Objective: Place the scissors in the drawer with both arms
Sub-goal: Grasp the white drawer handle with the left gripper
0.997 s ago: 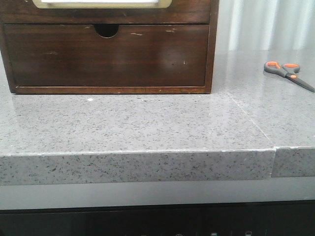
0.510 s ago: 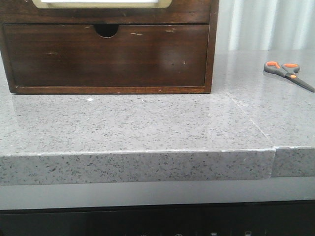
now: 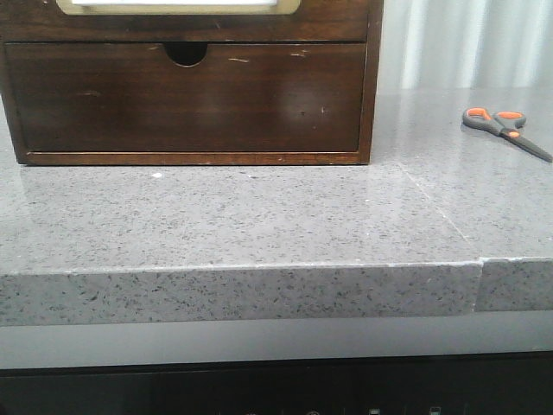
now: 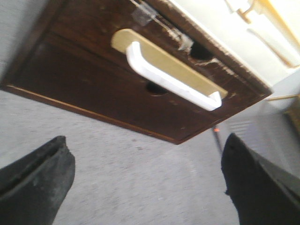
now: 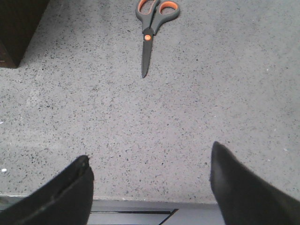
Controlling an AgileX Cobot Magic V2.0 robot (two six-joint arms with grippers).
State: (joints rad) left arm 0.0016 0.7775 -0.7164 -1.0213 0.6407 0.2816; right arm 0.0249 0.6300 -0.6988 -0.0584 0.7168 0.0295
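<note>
Fingers spread wide and gripping nothing, the left gripper (image 4: 145,187) hovers over the grey counter (image 3: 259,225) facing the drawer (image 4: 117,61) and its white handle (image 4: 171,77), while the right gripper (image 5: 150,187), equally agape and empty, hangs above the counter's near edge. The scissors (image 3: 505,130) lie flat at about two o'clock on the counter, well apart from the cabinet (image 3: 186,95), blades shut. The opening step looks best done by squaring the left fingers across the handle bar before pulling straight out
</note>
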